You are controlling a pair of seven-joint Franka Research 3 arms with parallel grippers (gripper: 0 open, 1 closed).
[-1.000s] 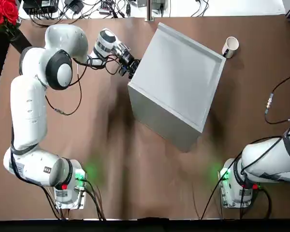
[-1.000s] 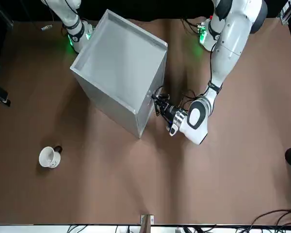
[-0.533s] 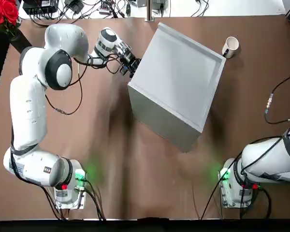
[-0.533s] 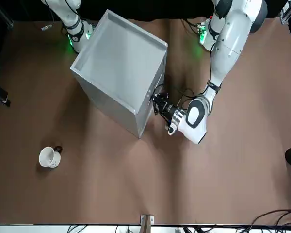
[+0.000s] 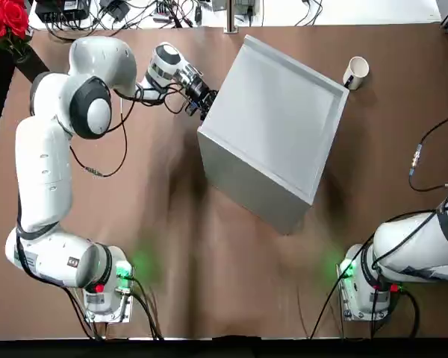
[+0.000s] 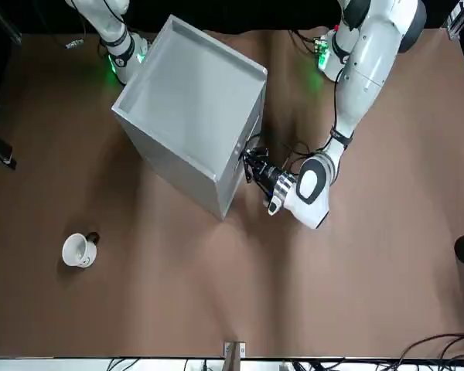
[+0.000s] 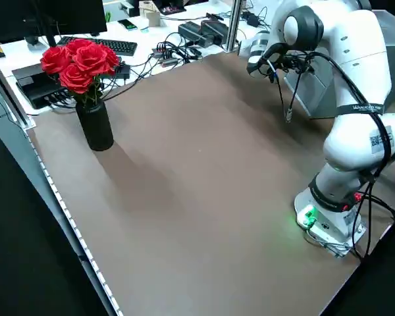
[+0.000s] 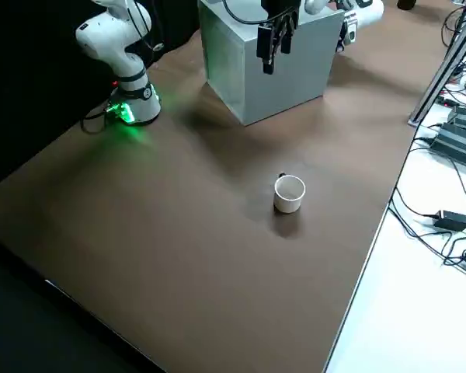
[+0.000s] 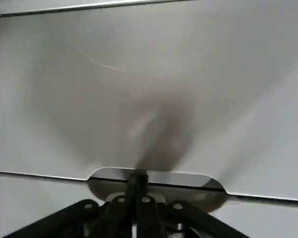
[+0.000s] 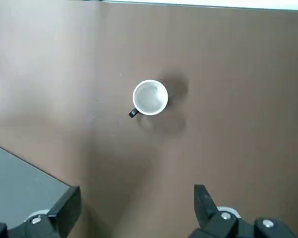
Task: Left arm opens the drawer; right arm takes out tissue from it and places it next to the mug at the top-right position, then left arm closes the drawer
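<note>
Drawer [image 9: 149, 99] sits shut in the grey cabinet [image 5: 272, 127], far left side. It looks stiff and should slide; pull at the notch. Left fingers [image 9: 136, 198] are pinched together there. Right fingers [image 10: 72, 206] hang open above the mug [image 10: 150, 97].

We see the drawer [image 9: 149, 99] shut, its pale front flush in the grey cabinet [image 5: 272, 130], which stands turned at an angle on the brown desk [image 5: 209, 283]. The left gripper [image 5: 204, 99] meets that front at the notch in its lower edge, fingers [image 9: 139, 198] pressed together there. The mug [image 5: 355, 71], small and white, stands upright, mouth up, near the cabinet's far right corner. We cannot see the tissue.
</note>
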